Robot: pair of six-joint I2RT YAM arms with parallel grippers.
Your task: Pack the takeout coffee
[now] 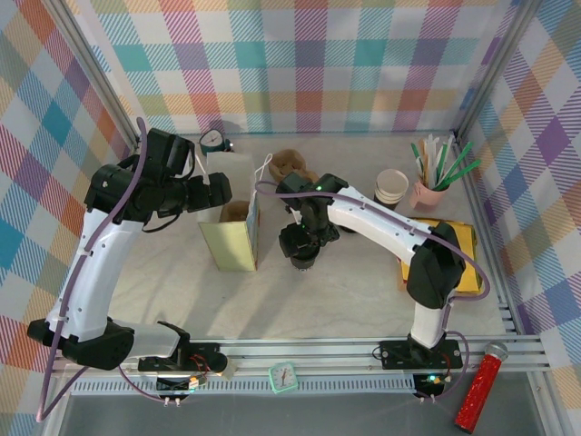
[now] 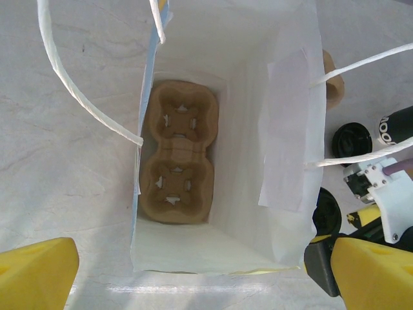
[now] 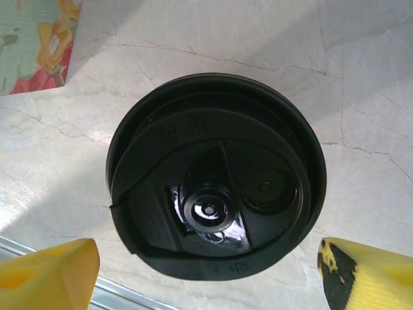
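Your right gripper (image 3: 206, 278) is hanging straight above the coffee (image 3: 216, 181). Its fingers (image 3: 45, 274) are spread wide, one standing off each side of the black lid (image 3: 161, 148), neither touching it. The coffee is standing upright on the table (image 3: 361, 77), just right of the bag (image 1: 231, 238).

I am judging the cup to be light but soft. Its paper wall will likely be buckling under a hard squeeze. The lid looks slick and may be popping off if you are lifting by it alone. You should be taking hold across the wall just under the lid's rim, where the cup is stiffest. Be squeezing gently and keeping it upright in case it is full.

Further out, your left gripper (image 2: 206, 278) is hovering over the bag's open mouth, fingers likewise spread and pinching nothing. Down inside the bag a cardboard tray (image 2: 177, 158) is lying flat with two empty wells. One of them is probably where the cup is going.
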